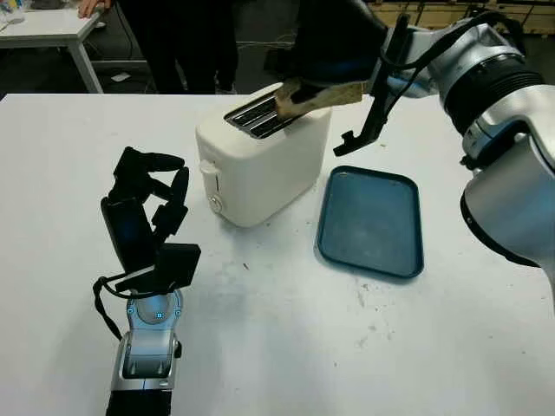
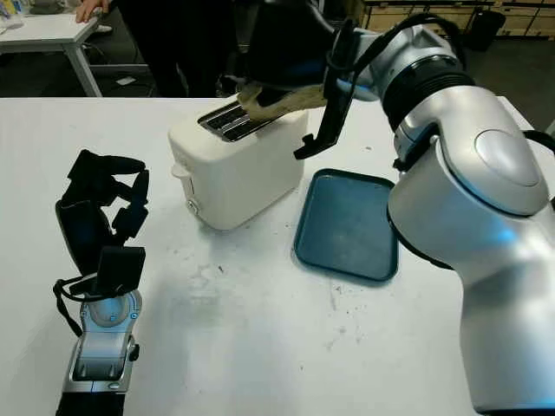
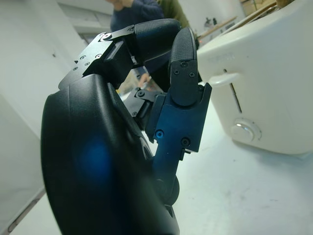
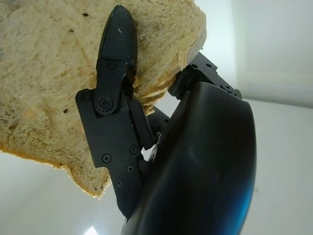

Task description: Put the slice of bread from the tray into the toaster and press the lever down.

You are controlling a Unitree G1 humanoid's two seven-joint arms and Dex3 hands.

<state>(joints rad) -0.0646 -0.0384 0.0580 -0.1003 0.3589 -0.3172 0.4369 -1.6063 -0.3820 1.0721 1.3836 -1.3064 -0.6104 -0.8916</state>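
Observation:
A white two-slot toaster point(image 1: 260, 160) stands at the table's middle, its lever point(image 1: 208, 168) up on the near end. My right hand point(image 1: 325, 48) hovers over the toaster's top, shut on the slice of bread point(image 1: 316, 97), which lies tilted just above the slots point(image 1: 258, 115). In the right wrist view a black finger point(image 4: 115, 73) presses across the bread point(image 4: 44, 98). The blue tray point(image 1: 371, 221) lies bare to the right of the toaster. My left hand point(image 1: 147, 204) is raised above the table left of the toaster, fingers curled, holding nothing.
A person in dark clothes point(image 1: 186, 39) stands behind the table's far edge. A white side table point(image 1: 52, 26) with a person's hand on it is at the back left. A black cable bracket point(image 1: 368, 121) hangs from my right arm near the tray.

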